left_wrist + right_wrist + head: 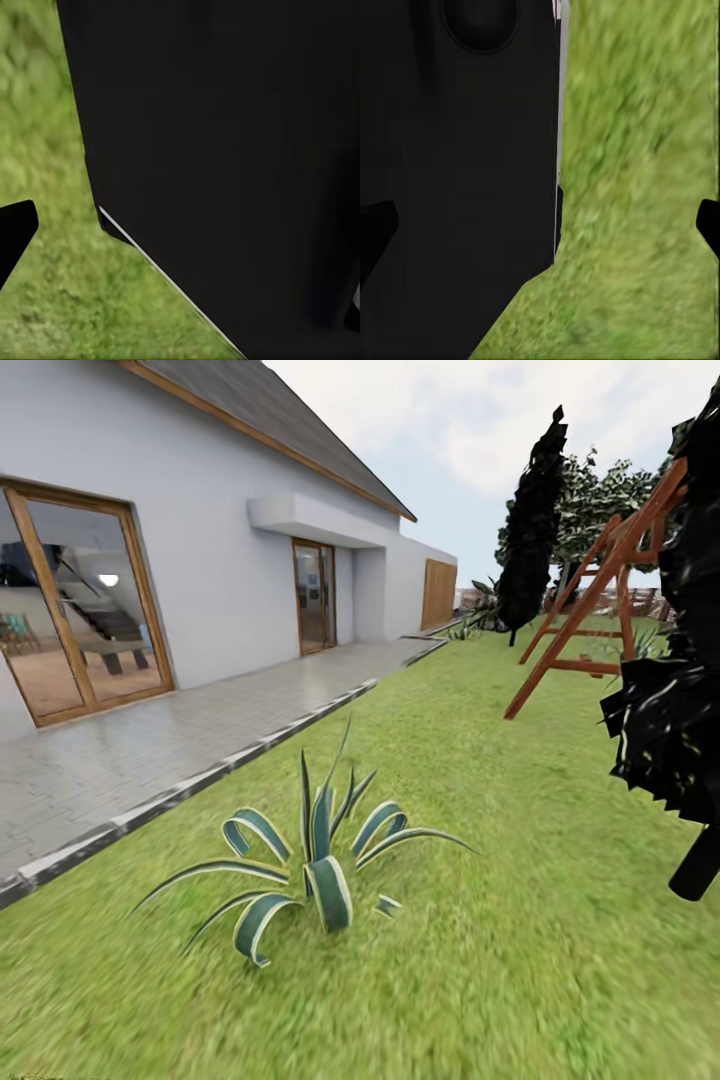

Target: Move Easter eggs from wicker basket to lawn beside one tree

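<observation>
The robot is rolling across the lawn (480, 840), passing a striped agave (315, 850) beside the paved path (150, 750). Basket and eggs aren't in sight, so I'd keep scanning the grass. Both sets of fingers: can't tell their state.

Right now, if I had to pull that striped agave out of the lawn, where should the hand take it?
On the agave, probably the upright middle leaves, coming from above: they stand near vertical and close together, while the outer leaves arch away and curl down toward the lawn, so they would likely bend.
</observation>
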